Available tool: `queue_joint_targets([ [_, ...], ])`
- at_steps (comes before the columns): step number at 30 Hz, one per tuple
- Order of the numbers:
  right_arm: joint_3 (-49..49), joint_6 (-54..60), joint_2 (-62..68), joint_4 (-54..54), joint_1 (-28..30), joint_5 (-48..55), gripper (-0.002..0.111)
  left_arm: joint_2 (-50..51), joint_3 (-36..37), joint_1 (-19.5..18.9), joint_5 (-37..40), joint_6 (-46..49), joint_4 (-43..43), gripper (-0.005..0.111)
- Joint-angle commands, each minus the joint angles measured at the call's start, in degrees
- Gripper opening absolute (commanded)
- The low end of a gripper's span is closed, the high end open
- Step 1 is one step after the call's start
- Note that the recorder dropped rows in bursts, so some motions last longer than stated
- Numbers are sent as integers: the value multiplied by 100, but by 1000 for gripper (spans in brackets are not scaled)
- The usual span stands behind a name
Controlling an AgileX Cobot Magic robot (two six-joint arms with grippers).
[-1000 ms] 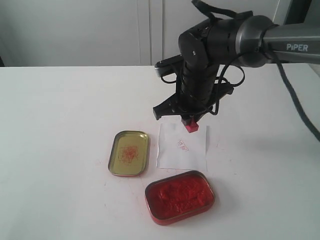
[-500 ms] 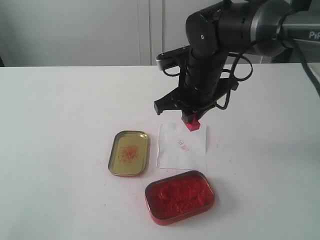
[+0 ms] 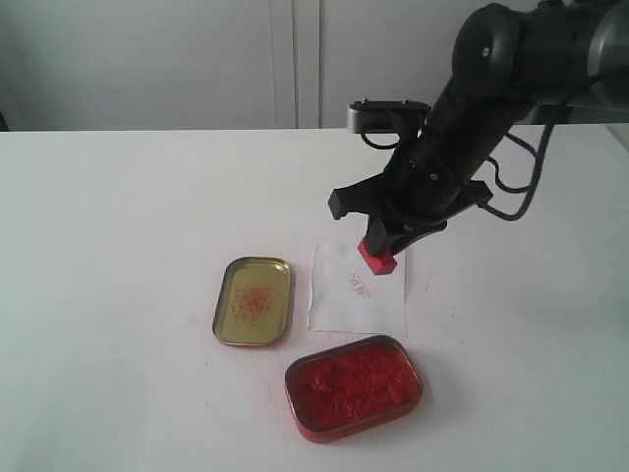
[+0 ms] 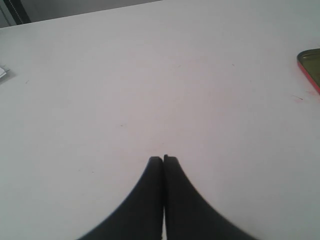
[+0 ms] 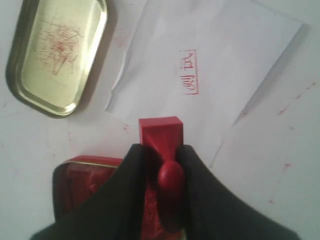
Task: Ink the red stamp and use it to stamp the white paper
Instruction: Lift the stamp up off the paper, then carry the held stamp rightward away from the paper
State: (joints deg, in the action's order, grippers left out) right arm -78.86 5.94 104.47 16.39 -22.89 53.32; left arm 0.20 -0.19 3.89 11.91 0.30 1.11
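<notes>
- The right claw (image 3: 379,244), pinching the red stamp (image 3: 377,258) by its handle, has swung rightward and tilted over the last second.
- The stamp now sits over the white paper's (image 3: 378,300) far edge.
- A red imprint (image 3: 360,286) remains on the paper, so stamping looks done.
- The left claw (image 4: 163,161) is pressed together and empty above the counter (image 4: 100,75).

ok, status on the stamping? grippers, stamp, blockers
Right gripper shut on the red stamp, tilted over the edge of the white paper. Paper carries one red imprint. Left gripper shut, empty. Ink tin and lid beside the paper, not on it.
</notes>
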Motion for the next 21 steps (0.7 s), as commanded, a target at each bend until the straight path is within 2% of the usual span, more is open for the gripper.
queue_joint_targets([
  [1, 288, 747, -103, 878, 218, -135, 0, -20, 19, -4, 10, 16, -15, 0],
  [7, 562, 1516, -103, 1920, 352, -289, 0, -20, 19, -4, 10, 16, -15, 0],
  [9, 749, 2339, -103, 3060, 513, -185, 0, -20, 19, -4, 10, 16, -15, 0],
  [11, 865, 2736, -103, 3605, 634, -67, 0, -20, 19, -4, 10, 16, -15, 0],
  [21, 1380, 3291, -103, 4104, 1099, 105, 0, -20, 19, -4, 10, 16, -15, 0],
])
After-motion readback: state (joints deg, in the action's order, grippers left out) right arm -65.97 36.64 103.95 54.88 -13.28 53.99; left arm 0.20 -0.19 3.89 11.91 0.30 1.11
